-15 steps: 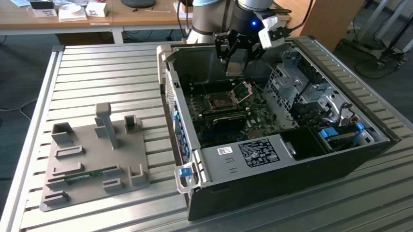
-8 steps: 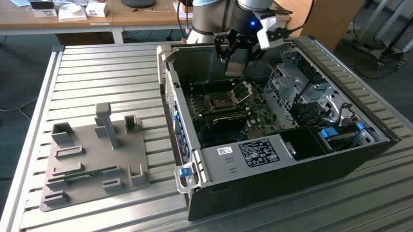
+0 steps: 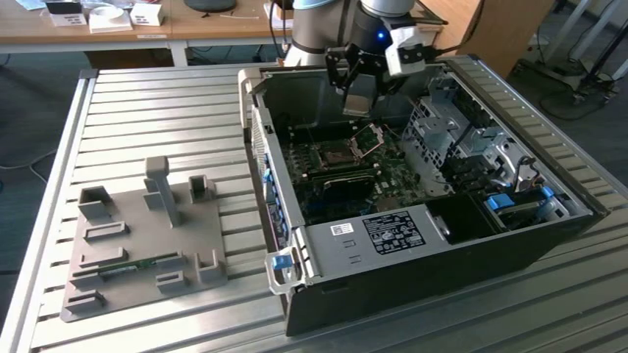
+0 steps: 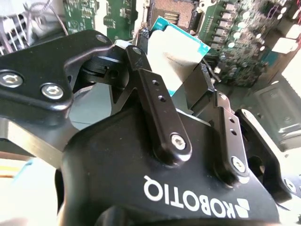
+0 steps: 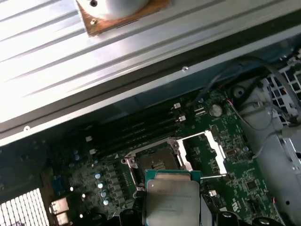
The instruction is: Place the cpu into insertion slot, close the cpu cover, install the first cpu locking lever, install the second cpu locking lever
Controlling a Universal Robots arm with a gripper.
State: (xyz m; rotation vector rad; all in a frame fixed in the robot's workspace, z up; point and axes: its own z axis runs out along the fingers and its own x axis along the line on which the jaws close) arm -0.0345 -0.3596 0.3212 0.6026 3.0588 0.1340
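My gripper (image 3: 357,107) hangs inside the open computer case, shut on the cpu (image 3: 357,105), a flat square chip with a silver-grey top. Both wrist views show the cpu (image 4: 178,49) (image 5: 171,200) between the black fingers (image 4: 157,101). It hovers a little above the green motherboard (image 3: 387,176), just to one side of the insertion slot (image 5: 155,162) (image 3: 332,156) (image 4: 174,10), which lies bare and dark. The cpu cover (image 5: 208,155) (image 3: 371,136), a silver frame, stands swung open beside the slot.
The case walls (image 3: 263,140) and a metal drive cage (image 3: 454,125) hem in the motherboard. Long black memory slots (image 5: 136,134) run beside the socket. On the slatted table, at the exterior view's left, a grey fixture plate (image 3: 118,250) holds a green memory stick (image 3: 128,269).
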